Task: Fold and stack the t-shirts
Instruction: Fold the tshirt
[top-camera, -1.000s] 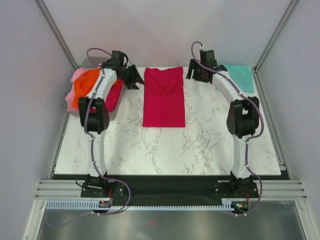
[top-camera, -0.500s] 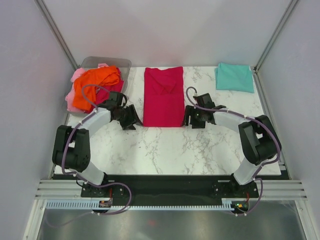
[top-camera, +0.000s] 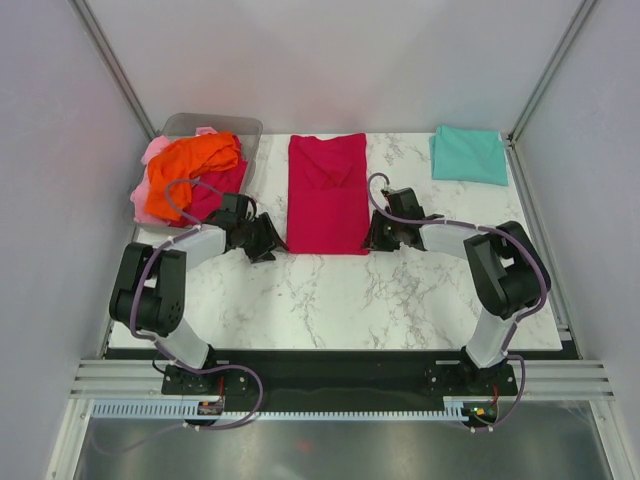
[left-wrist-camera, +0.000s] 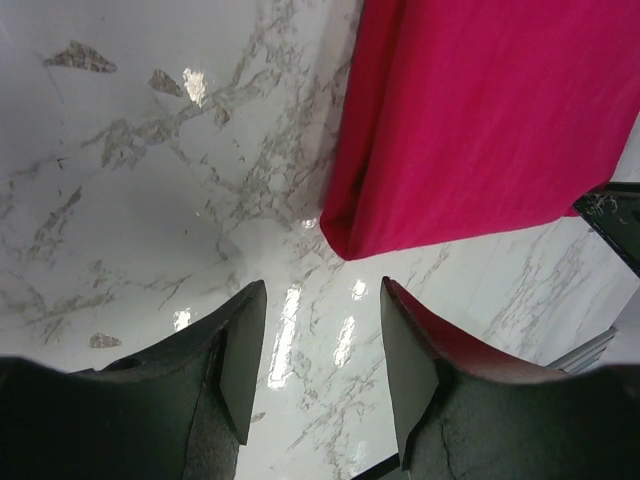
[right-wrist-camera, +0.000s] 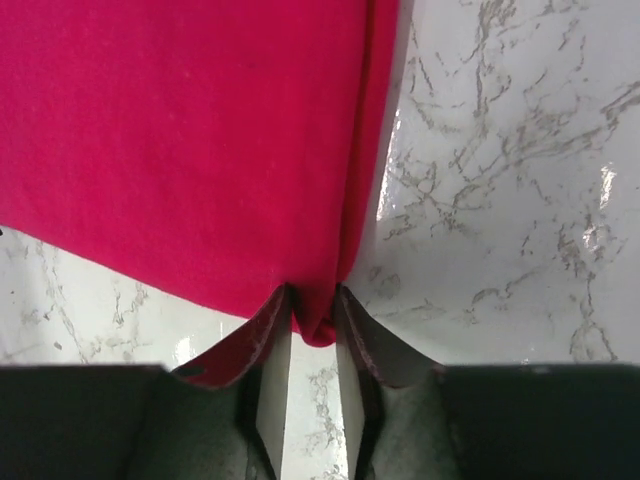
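The crimson-magenta t-shirt (top-camera: 325, 195) lies folded into a long strip at the table's back middle. My left gripper (top-camera: 270, 238) is open just short of its near left corner; in the left wrist view the corner (left-wrist-camera: 345, 235) lies ahead of the gripper (left-wrist-camera: 322, 300), with bare marble between the fingers. My right gripper (top-camera: 373, 232) is at the near right corner, and in the right wrist view the gripper (right-wrist-camera: 313, 300) is closing on that corner of the shirt (right-wrist-camera: 200, 130). The orange t-shirt (top-camera: 190, 165) and the pale pink one (top-camera: 155, 152) are piled at back left. The teal t-shirt (top-camera: 468, 155) lies folded square at back right.
A clear plastic bin (top-camera: 215, 123) holds the pile at back left. More crimson cloth (top-camera: 225, 190) shows under the orange shirt. Grey walls close in the white marble table (top-camera: 330, 300) on three sides.
Both arms have swung from the table's back down to the shirt's near corners. In the last half second the right gripper has moved in onto the near right corner.
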